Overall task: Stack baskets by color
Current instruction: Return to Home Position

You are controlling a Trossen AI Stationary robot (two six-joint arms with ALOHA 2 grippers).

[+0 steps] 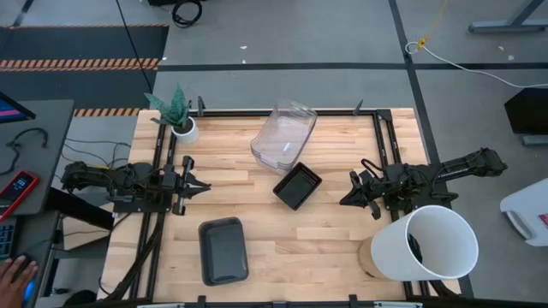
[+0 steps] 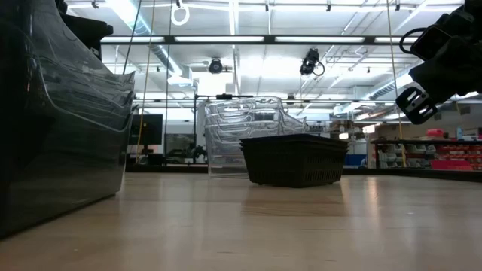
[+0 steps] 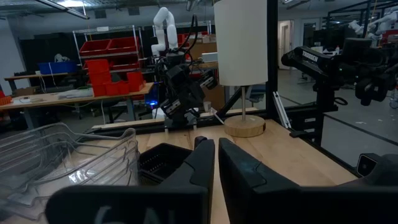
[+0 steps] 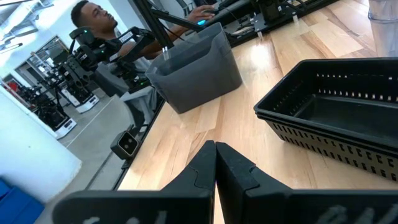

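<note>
Step in hand: both arms to home. Sorting looks done; three piles stand on the table.

- Left gripper: left-centre of the high view, at the table's left edge, pointing inward. Its wrist view shows the fingers pressed together with nothing between them. The plant pot stands near, toward the upper left.
- Grey stack: lower centre-left, well apart from both arms.
- Clear stack: upper centre, tilted askew to the table edge.
- Black stack: centre, just below the clear stack, turned diagonally.
- Right gripper: right-centre, near the black stack, which shows at the right of its wrist view. Fingers clamped shut and empty.
- White lamp: lower right, just beside the right forearm.

Notes on doing this well (my judgement): keep both sets of fingers closed and draw each arm straight back along its own side, never sweeping across the middle. The right arm has least room, so lift before swinging, or the elbow may clip the lamp's rim. The black stack is light, and a brush would likely slide it.
</note>
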